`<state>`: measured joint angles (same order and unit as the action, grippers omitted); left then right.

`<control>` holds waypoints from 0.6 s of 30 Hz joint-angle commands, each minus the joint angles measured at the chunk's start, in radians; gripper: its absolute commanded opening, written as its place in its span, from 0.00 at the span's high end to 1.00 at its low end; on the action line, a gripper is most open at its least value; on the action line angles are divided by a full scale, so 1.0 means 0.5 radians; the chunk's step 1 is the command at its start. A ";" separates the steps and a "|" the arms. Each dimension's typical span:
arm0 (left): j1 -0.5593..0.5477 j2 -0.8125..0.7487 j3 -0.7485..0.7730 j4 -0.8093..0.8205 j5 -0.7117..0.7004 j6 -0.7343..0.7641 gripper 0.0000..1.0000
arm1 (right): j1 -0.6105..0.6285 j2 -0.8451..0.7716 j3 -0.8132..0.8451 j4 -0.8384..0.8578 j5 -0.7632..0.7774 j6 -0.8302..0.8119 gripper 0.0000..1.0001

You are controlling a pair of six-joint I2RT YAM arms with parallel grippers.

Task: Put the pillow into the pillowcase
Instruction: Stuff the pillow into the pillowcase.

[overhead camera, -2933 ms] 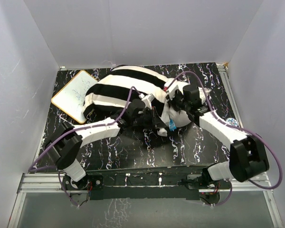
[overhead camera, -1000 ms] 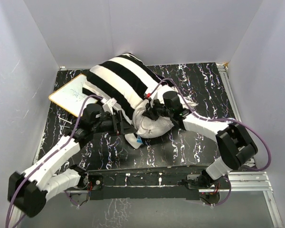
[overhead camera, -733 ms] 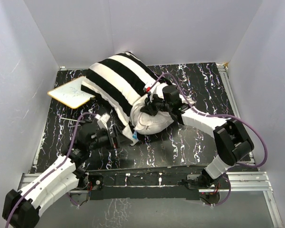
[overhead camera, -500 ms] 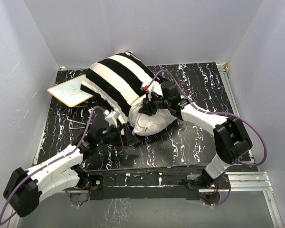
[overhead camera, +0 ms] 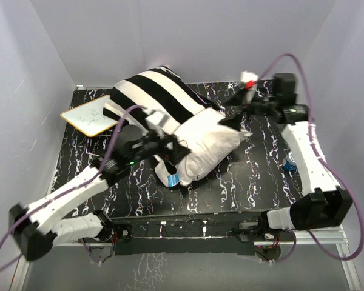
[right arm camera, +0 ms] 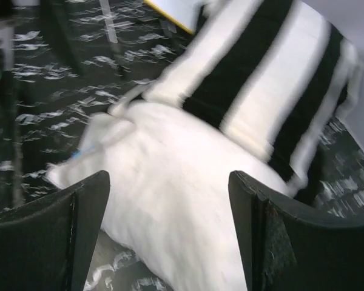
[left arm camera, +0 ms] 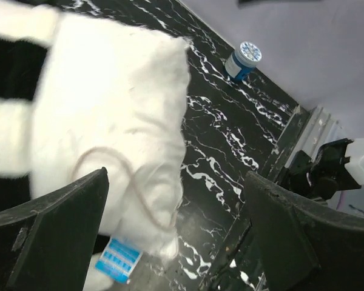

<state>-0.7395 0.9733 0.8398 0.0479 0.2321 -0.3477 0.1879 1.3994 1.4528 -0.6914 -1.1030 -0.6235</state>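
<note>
**While the pillow [overhead camera: 209, 148] lies only half sleeved, both hands gape empty**

Since the striped pillowcase [overhead camera: 151, 100] covers just its far end, the white near end lies bare on the counter [overhead camera: 255, 170]. The left hand [left arm camera: 176, 182] hovers over that end with its fingers spread. The right hand [right arm camera: 168, 182] is off the cloth, also spread. Stuffing looks half done. Next, one hand should pinch the case's mouth while the other pushes.
</note>
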 commanded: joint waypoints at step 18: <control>-0.782 2.236 1.569 -0.535 -2.293 1.796 0.15 | -1.198 0.038 -0.835 1.141 0.077 1.095 0.19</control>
<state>-1.1870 2.1048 1.6085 -0.2634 -0.7101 0.3805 -0.4114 1.4456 1.0481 -0.2153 -1.0252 -0.1036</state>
